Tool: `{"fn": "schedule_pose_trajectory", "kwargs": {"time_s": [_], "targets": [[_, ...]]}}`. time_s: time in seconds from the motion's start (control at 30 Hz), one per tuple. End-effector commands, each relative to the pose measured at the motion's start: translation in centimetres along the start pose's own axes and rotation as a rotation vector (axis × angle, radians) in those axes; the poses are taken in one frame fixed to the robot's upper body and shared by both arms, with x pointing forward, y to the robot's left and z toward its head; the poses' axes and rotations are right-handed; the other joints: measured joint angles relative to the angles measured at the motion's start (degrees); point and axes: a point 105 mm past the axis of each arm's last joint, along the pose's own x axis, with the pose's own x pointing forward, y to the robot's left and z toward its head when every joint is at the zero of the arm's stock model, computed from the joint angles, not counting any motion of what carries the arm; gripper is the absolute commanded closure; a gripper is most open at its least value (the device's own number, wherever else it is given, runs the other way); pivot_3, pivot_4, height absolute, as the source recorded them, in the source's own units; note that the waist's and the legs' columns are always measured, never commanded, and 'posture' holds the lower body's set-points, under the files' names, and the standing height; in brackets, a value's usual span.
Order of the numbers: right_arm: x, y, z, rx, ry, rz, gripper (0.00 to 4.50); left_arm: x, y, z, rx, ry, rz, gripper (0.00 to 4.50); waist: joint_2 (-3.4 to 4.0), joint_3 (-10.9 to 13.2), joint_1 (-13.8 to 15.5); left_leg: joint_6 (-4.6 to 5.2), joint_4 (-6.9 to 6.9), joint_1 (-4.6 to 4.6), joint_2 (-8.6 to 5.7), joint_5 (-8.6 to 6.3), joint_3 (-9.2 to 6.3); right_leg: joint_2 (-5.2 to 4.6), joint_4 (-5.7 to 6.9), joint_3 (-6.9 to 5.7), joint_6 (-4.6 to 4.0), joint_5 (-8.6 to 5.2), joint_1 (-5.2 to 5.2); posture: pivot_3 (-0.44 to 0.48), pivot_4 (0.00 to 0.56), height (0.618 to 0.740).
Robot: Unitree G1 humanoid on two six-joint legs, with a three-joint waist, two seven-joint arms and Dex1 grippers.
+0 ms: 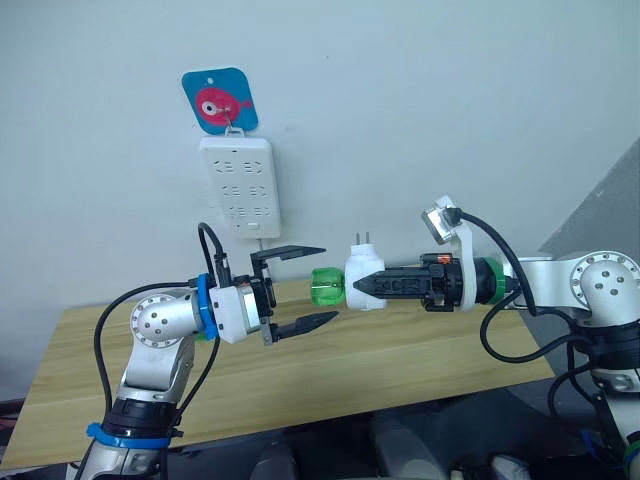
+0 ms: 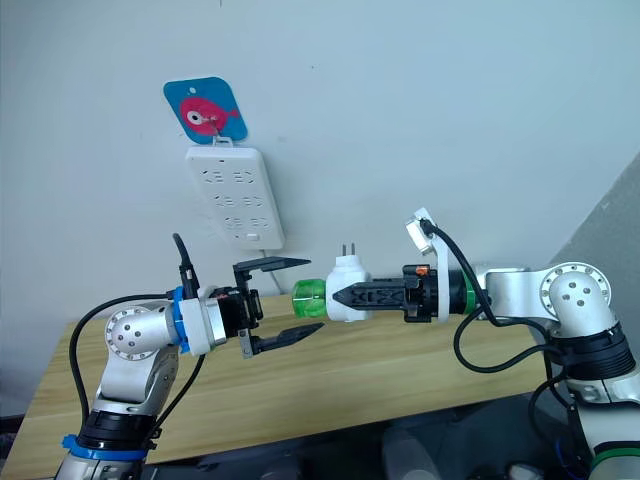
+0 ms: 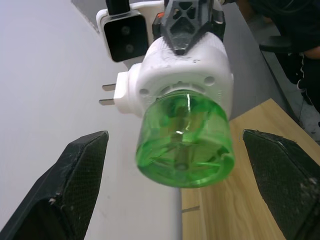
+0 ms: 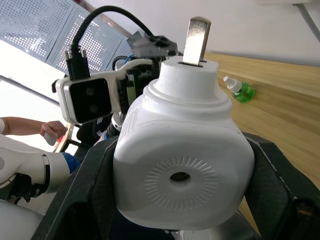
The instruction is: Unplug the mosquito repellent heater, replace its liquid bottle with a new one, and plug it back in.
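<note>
Green and close to our left wrist camera, the liquid bottle (image 3: 184,141) is pointing its base at us, still screwed into the white heater (image 3: 182,67). Our left claw (image 1: 302,289) is standing wide open, its two black fingers (image 3: 60,192) spread either side of the bottle without touching it. In the head views the tips are sitting just beside the bottle, one above its level and one below.

We are holding the heater in our right claw (image 1: 362,285), whose black fingers are clamping the white body from both sides. It is hanging in the air above the wooden tabletop (image 1: 300,370), unplugged, with its two metal prongs (image 1: 364,238) sticking upward and the bottle aimed sideways toward our left arm. In the right wrist view the domed face with its small centre hole (image 4: 180,176) is facing the camera, and one prong (image 4: 196,41) is rising from the top.

We are seeing a white power strip (image 1: 243,187) hanging on the pale wall behind, under a blue hook plate with a pink fish (image 1: 220,100). A second small green bottle with a white cap (image 4: 240,90) is standing on the tabletop, well apart from the heater. A person's hand (image 4: 50,132) is showing off to one side in the right wrist view.
</note>
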Motion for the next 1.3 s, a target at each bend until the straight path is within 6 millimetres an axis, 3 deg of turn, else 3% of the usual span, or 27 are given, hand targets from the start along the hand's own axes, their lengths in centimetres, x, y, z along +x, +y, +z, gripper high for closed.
{"fn": "schedule_pose_trajectory", "kwargs": {"time_s": [0.03,0.13,0.17,0.23,0.4,0.67,0.73,0.93,1.17,1.3], "targets": [[-0.2,1.2,1.0,-0.026,-0.041,0.044,1.47,0.4,0.6,0.7,0.058,-0.027,0.014,0.0,0.0,0.0,0.0,0.0,0.01,0.0,0.0,0.0,0.0,0.0,0.0,0.0,0.0,0.0,0.0,-0.189,0.097,0.736],[-0.2,1.2,1.0,-0.025,-0.041,0.043,1.47,0.6,0.9,0.7,0.06,-0.031,0.017,0.0,0.0,0.0,0.0,0.0,0.01,0.0,0.0,0.0,0.0,0.0,0.0,0.0,0.0,0.0,0.01,-0.19,0.098,0.736],[-0.2,1.2,1.0,-0.025,-0.04,0.042,1.47,0.7,1.1,0.9,0.058,-0.037,0.018,0.19,0.0,0.0,0.0,0.0,0.01,0.0,0.0,0.0,0.0,0.0,0.0,0.0,0.0,0.0,0.01,-0.19,0.098,0.736],[-0.2,1.2,1.0,-0.026,-0.039,0.04,1.47,0.9,1.4,1.2,0.057,-0.047,0.018,0.59,0.0,0.0,0.0,0.0,0.01,0.01,0.0,0.0,-0.01,0.0,0.01,-0.01,0.0,0.0,0.01,-0.19,0.099,0.736],[-0.3,1.1,1.0,-0.024,-0.04,0.035,1.47,1.0,1.4,1.5,0.037,-0.045,-0.007,2.17,0.0,0.0,-0.1,0.0,0.01,0.01,0.0,0.0,-0.02,0.0,0.02,-0.02,0.0,0.0,0.01,-0.19,0.1,0.736],[-0.2,1.2,1.0,-0.033,-0.039,0.036,1.47,1.1,1.5,1.6,-0.026,-0.027,-0.061,2.19,0.0,0.0,-0.1,0.0,0.02,0.01,0.0,0.0,-0.04,0.0,0.04,-0.04,0.0,0.0,0.01,-0.19,0.099,0.736],[-0.3,1.2,0.9,-0.06,-0.023,0.032,1.47,0.8,1.2,1.2,-0.157,0.023,-0.123,2.19,-0.01,0.0,-0.2,0.0,0.01,0.01,0.0,0.0,-0.04,0.01,0.05,-0.04,0.0,0.0,0.01,-0.194,0.1,0.736],[-0.4,1.7,1.1,-0.166,0.005,0.048,1.47,-0.1,2.4,0.1,-0.806,0.288,-0.21,2.19,0.01,0.0,-0.6,0.01,0.04,0.01,-0.02,0.0,-0.15,0.01,0.11,-0.15,0.01,-0.02,0.01,-0.175,0.101,0.736],[-0.6,2.5,1.0,-0.242,0.073,0.096,1.47,-1.0,3.6,-0.8,-1.268,0.427,-0.219,2.19,0.0,0.1,-1.2,0.01,-0.01,0.04,-0.02,0.0,-0.18,0.04,0.12,-0.21,-0.02,-0.04,0.0,-0.177,0.1,0.736],[-0.5,2.7,0.8,-0.253,0.086,0.117,1.47,-0.8,4.2,-0.6,-1.344,0.398,-0.195,2.19,0.01,0.1,-1.4,0.01,-0.04,0.04,-0.02,0.0,-0.19,0.03,0.1,-0.22,-0.03,-0.05,-0.01,-0.179,0.098,0.736]]}}
